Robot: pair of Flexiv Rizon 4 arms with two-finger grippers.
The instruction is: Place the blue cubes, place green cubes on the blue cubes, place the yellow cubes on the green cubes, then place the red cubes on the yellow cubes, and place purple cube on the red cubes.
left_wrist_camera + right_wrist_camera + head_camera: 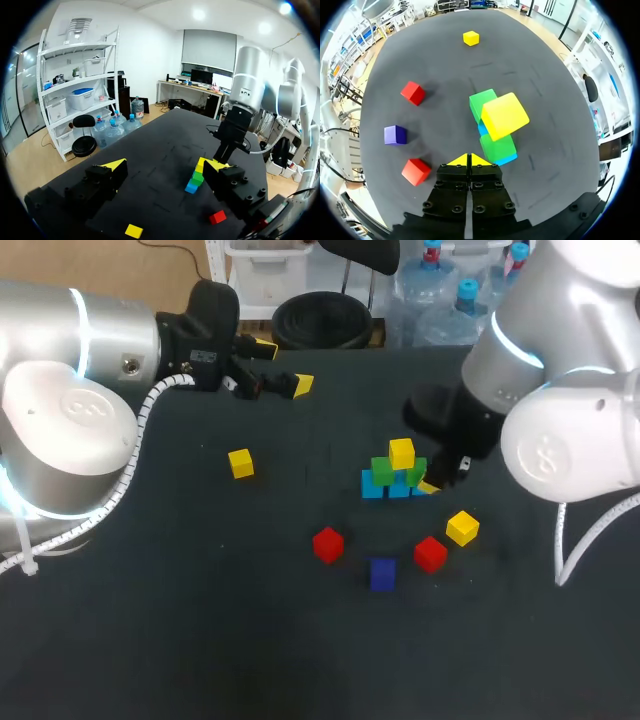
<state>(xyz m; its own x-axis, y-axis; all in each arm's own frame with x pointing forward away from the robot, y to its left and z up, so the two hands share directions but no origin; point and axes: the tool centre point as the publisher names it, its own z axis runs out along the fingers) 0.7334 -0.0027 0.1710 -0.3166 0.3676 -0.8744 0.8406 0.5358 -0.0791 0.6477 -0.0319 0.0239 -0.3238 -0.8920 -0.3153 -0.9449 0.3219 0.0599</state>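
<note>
The left jaws hung apart and empty near the far edge of the table [180, 640]. A yellow cube [240, 463] lay well left of the stack [393, 478], with open room all round. It looked light, stiff and slick, best pinched on two opposite flat faces. The right jaws were together and empty, just beside the stack, which a nudge might topple. A second yellow cube [462, 527] lay near them.

Place: a robotics lab.
Arms: a white-and-silver left arm [60, 420] and right arm [565, 430] come in over one bench [180, 640].
Bench top: black, with small coloured cubes [240, 463], some loose, some stacked.
</note>
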